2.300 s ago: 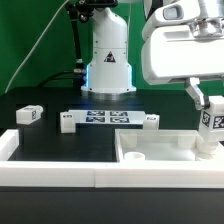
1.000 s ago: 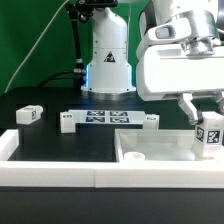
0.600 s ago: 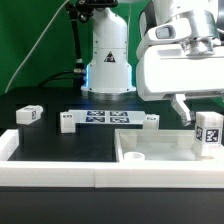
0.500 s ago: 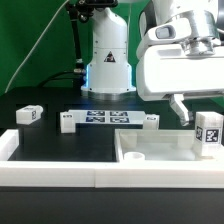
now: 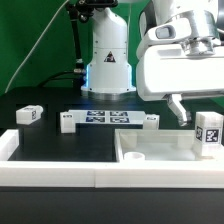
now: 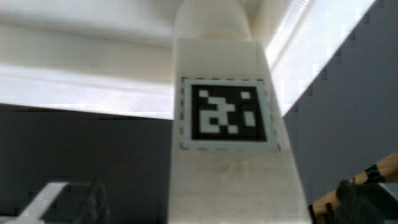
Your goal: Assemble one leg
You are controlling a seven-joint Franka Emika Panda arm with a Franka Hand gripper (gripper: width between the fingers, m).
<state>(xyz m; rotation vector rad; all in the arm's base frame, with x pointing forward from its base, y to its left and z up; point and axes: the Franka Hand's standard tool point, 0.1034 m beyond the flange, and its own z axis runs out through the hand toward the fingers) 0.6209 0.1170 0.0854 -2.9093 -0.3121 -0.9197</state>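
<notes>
The tabletop [image 5: 60,145] lies bare across its middle and along the near edge on the exterior view's left. Toward the far edge, the marker board [image 5: 105,119] and a loose leg [image 5: 30,114] stand in the way. The white panel [image 5: 165,150] and an upright leg [image 5: 209,133] fill the near corner on the exterior view's right.

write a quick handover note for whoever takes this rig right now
Gripper: looks open, straddling the leg; a gap shows between leg and finger.
Leg: upright at the white panel corner on the exterior view's right, tag facing the exterior camera.
Done: leg brought to the panel and stood up.
Left: can't tell whether it is seated or tight in its hole; check, and probably turn it home.
Elsewhere: spare tagged block on the exterior view's left, beyond the marker board.
</notes>
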